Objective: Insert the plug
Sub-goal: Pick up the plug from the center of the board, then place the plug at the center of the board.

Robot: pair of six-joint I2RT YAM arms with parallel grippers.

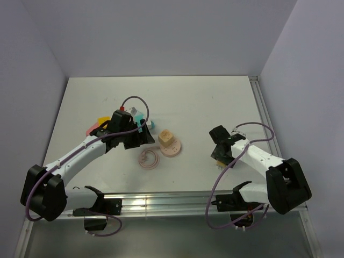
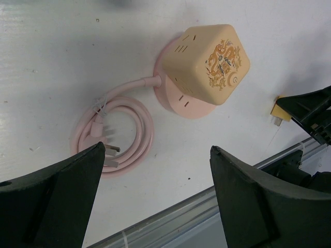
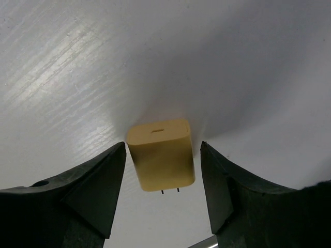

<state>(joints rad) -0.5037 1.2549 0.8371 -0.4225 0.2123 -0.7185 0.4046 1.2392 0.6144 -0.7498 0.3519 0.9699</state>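
The right arm's fingers [image 3: 77,196] stand apart on either side of the yellow plug [image 3: 161,154], not clamped on it. It lies flat on the white surface [image 3: 62,77], prongs pointing back toward the wrist. The left arm's fingers [image 2: 51,191] gape wide and empty to the left of the cream socket cube [image 2: 207,64], well apart from the plug.

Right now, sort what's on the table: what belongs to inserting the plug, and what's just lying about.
For the job:
- yellow plug, between the open jaws of the right gripper
- cube socket
- coiled pink cord running from the socket

Lying about, clustered left of the socket:
- pink piece
- yellow piece
- teal piece
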